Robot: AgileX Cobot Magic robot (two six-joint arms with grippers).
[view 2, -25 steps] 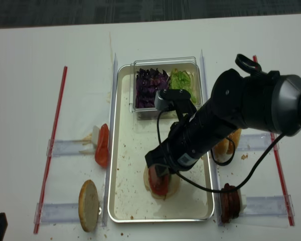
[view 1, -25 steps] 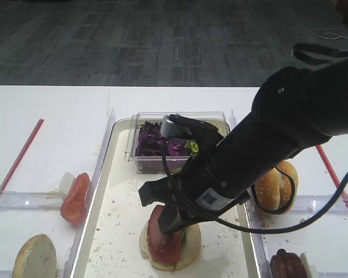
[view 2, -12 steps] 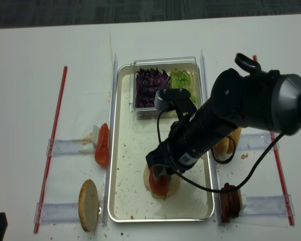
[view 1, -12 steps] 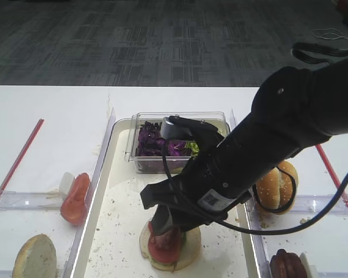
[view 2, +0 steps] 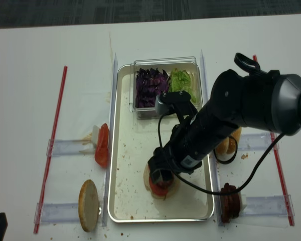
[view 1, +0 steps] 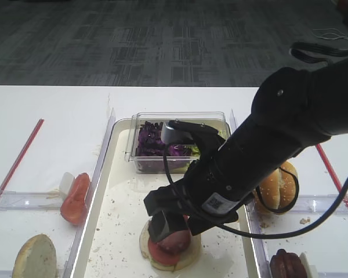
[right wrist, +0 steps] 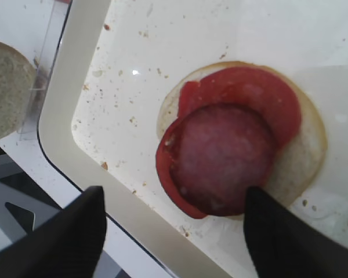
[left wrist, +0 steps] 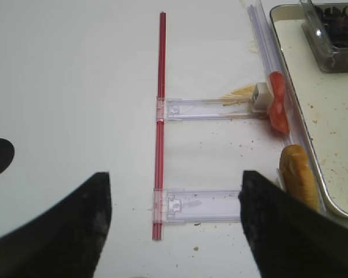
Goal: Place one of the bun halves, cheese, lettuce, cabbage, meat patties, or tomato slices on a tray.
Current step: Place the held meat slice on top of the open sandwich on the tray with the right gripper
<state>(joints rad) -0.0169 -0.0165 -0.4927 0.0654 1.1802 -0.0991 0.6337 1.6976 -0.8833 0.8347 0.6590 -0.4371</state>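
- A cream tray (view 2: 121, 150) speckled with crumbs lies in the middle of a white table (view 2: 30, 75)
- Near the tray's front end a pale bun half (right wrist: 310, 156) lies flat, with a red tomato slice (right wrist: 261, 92) on it and a pinkish-brown meat patty (right wrist: 223, 156) on top
- The right gripper (right wrist: 171, 229) hangs just above this stack, its two dark fingers (right wrist: 66, 240) spread wide on either side of the patty, gripping nothing
- A clear box (view 2: 164, 61) at the tray's far end holds purple cabbage (view 2: 150, 86) and green lettuce (view 2: 180, 80)
- Left of the tray, another tomato slice (view 2: 102, 145) and a bun half (view 2: 89, 205) stand on edge in clear racks
- Right of the tray sit a sesame bun (view 1: 278, 185) and more patties (view 2: 230, 202)
- The left gripper (left wrist: 174, 229) hovers over bare table, fingers apart and empty
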